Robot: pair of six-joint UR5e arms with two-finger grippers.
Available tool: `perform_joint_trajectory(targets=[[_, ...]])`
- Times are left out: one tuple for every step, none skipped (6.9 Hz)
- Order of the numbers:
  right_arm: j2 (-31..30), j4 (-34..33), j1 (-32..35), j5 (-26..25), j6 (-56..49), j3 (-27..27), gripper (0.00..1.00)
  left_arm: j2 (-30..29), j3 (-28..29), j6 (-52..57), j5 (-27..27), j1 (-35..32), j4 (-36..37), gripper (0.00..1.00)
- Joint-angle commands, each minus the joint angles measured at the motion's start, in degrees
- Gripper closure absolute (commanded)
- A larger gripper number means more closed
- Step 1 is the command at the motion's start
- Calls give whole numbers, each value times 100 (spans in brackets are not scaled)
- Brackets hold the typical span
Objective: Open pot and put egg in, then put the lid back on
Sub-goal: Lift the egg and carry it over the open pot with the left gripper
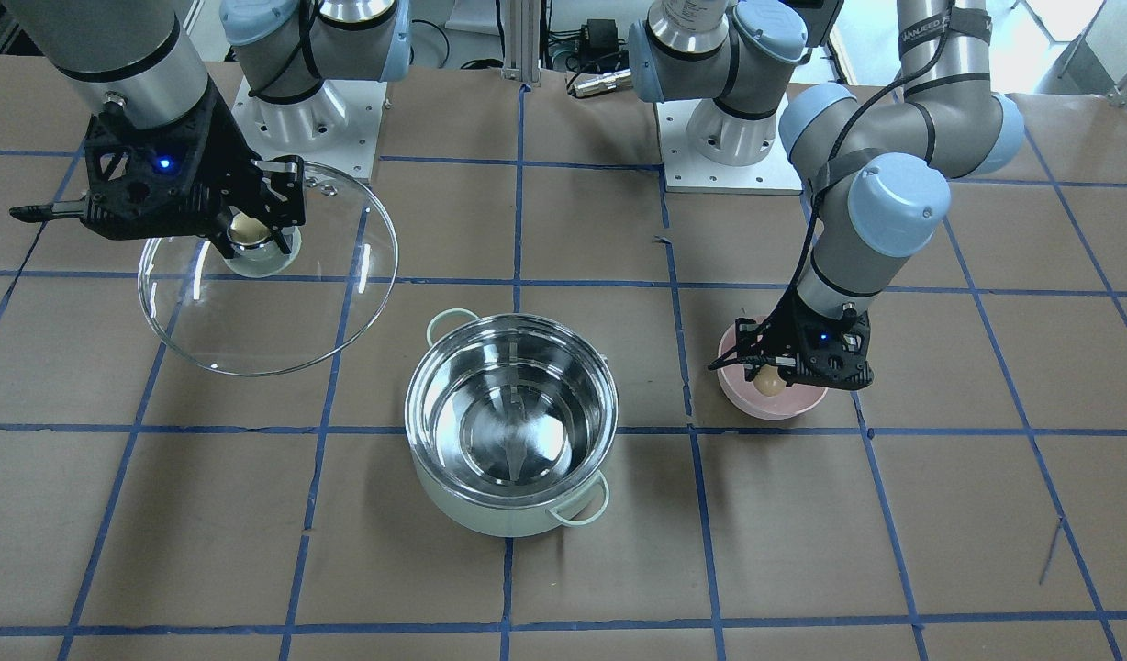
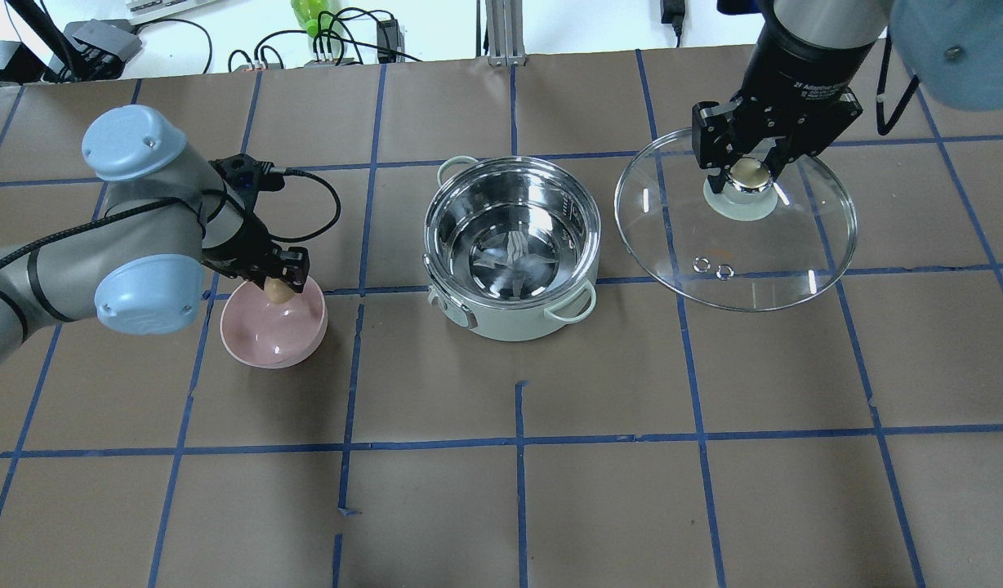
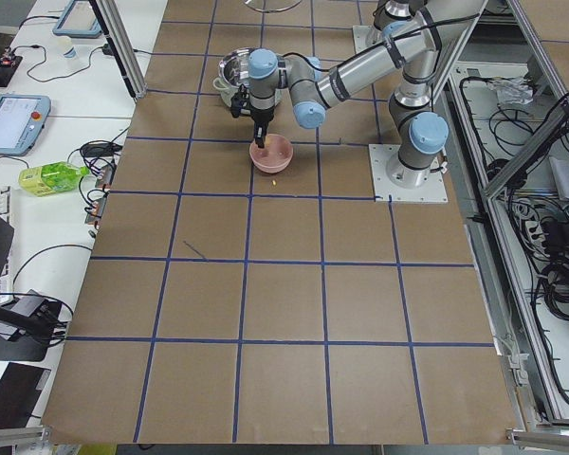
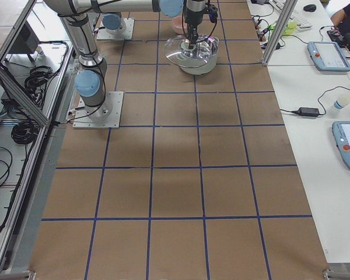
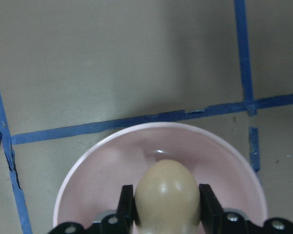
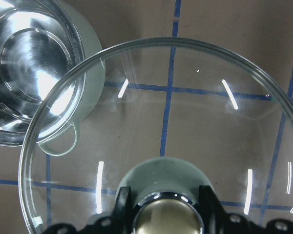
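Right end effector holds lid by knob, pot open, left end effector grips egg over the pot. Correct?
Not quite: the left end effector grips the egg at the pink bowl, beside the pot, not over it. The overhead exterior view shows this. The lid in the right end effector and the open pot are right.

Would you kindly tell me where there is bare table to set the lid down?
Bare table lies beyond the lid, away from the pot, and all along the pot's robot side. It is crowded between pot and pink bowl, where the left gripper holds the egg.
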Motion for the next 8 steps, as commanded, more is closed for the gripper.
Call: perform_joint_trajectory(targets=[[1, 0, 3, 0, 1, 0, 90, -1, 889, -586, -27, -628, -638, 84], [1, 0, 3, 0, 1, 0, 90, -71, 1145, -929, -27, -1013, -640, 84], [1, 0, 3, 0, 1, 0, 90, -159, 1313, -1220, -27, -1374, -562, 84], [18, 0, 3, 0, 1, -9, 90, -308, 1427, -1379, -27, -1639, -526, 83], [18, -9, -6, 0, 1, -9, 90, -483, 1550, -1451, 34, -1963, -239, 83], [18, -9, 3, 0, 9, -9, 90, -659, 1569, -1756, 43, -2184, -88, 83], [18, -9, 3, 0, 18, -9, 90, -800, 1569, -1811, 35, -2343, 262, 83], [18, -9, 3, 0, 18, -9, 90, -880, 1543, -1803, 43, -2371, 352, 83]])
